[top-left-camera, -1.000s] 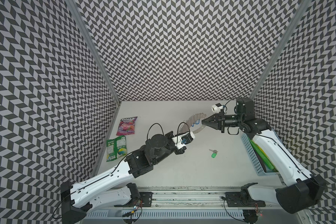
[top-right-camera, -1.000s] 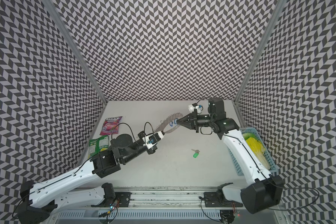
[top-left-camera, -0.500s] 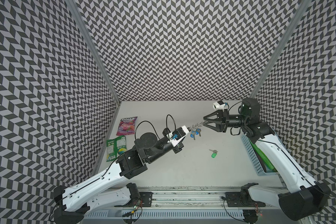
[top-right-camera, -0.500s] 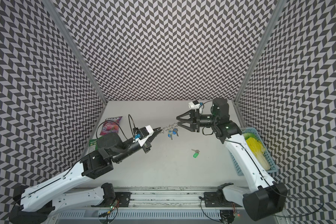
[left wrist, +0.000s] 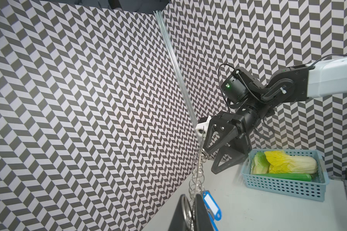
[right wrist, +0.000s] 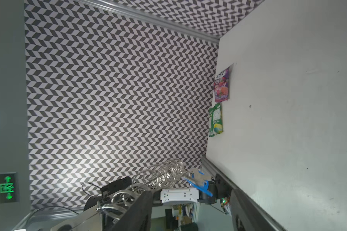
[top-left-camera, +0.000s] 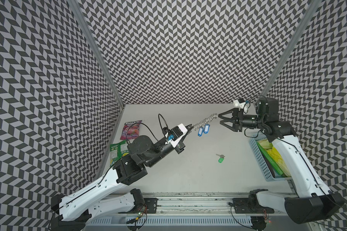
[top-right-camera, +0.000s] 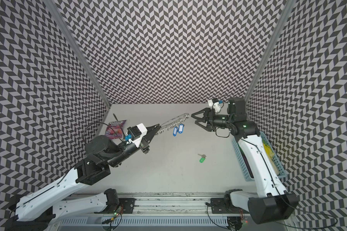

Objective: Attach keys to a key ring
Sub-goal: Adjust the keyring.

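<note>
The key ring is held edge-on in the air, its wire rings strung in a row. My left gripper is shut on its near end. Two blue-tagged keys hang from it. My right gripper is open, with the key ring's free end just beside one fingertip and nothing between the jaws. The keys with the green tag lie on the table below, between the two arms.
A blue basket holding cabbage and a cucumber stands by the right wall under the right arm. Two snack packets lie along the left wall. A metal rail runs along the front edge.
My right gripper has opened and let go of the key ring's far end, backing slightly away. The left arm has turned the key ring edge-on, so the blue-tagged keys now dangle.
</note>
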`<state>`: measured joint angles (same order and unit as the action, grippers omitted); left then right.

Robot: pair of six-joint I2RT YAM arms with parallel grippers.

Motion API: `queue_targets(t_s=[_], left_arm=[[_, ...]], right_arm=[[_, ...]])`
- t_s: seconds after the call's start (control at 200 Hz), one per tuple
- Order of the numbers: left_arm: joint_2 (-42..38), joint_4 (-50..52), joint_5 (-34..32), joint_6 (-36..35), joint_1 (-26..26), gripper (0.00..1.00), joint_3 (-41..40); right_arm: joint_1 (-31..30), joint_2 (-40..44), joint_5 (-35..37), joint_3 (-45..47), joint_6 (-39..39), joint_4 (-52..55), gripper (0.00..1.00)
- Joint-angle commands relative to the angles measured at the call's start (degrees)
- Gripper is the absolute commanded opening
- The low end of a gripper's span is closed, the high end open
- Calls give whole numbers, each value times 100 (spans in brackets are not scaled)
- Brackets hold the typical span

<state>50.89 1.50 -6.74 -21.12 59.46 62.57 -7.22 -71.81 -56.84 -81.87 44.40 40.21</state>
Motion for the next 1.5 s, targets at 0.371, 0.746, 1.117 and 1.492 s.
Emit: queue_targets(t_s=[0.371,0.746,1.117,1.492], left_arm=[[-73,506,172,247,-27,0,129],[-246,1669,547,448,-23,0,125],[-756,2215,622,-146,-12,0,-233],[-447,2524,680,-940,137,0,-167]], right_arm=[[-2,629,2767,157,-1806,-572,61],[-387,1600,2146,412,-4439,-1620,62],[-941,2096,616,698,-6159,-1266,64],[-2139,1878,793,381,-7010,-366,58]])
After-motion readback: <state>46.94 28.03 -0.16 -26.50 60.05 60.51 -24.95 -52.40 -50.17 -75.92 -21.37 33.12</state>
